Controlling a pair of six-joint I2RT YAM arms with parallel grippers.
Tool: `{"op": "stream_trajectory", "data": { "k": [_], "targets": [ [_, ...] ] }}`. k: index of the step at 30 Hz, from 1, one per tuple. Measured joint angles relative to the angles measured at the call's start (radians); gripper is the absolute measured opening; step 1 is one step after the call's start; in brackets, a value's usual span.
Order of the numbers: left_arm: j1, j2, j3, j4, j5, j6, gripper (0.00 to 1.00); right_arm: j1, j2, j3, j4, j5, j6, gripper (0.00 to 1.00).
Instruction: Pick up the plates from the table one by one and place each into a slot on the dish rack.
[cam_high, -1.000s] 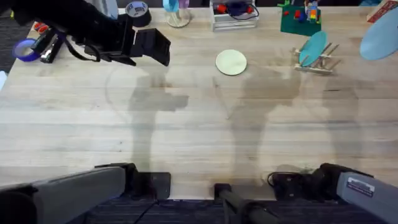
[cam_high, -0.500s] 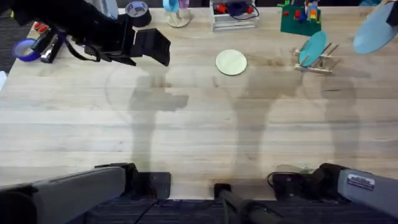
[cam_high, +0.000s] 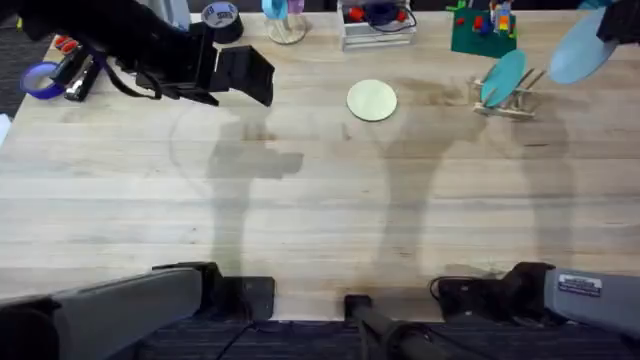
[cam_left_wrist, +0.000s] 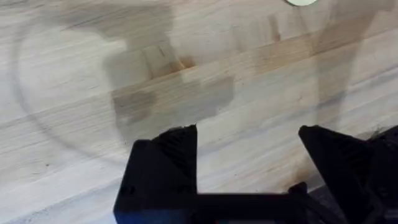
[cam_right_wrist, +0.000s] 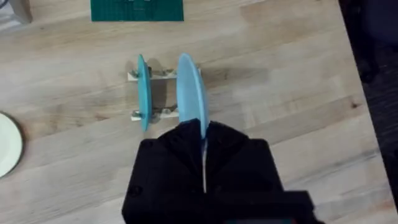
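The right pincer (cam_right_wrist: 203, 146) pinches a light blue plate (cam_high: 578, 47) edge-up at the frame's upper right, above the wooden dish rack (cam_high: 512, 98) holding a teal plate (cam_high: 502, 77). The pale yellow plate (cam_high: 372, 100) lies flat at upper centre of the surface (cam_high: 320, 200). The left pincer (cam_left_wrist: 249, 152) hangs spread, empty.

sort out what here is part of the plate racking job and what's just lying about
Job:
- light blue plate, gripped on edge by the right pincer
- pale yellow plate, flat on the table
- dish rack
- teal plate, already standing in the rack

Lying about:
- green block board
- tape rolls
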Motion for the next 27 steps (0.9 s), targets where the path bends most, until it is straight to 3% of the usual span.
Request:
{"op": "stream_trajectory", "data": {
  "k": [27],
  "targets": [
    [0.0, 0.0, 0.0, 0.007, 0.0, 0.0, 0.995, 0.0, 0.098, 0.0, 0.03, -0.027, -0.014, 0.027]
  ]
}}
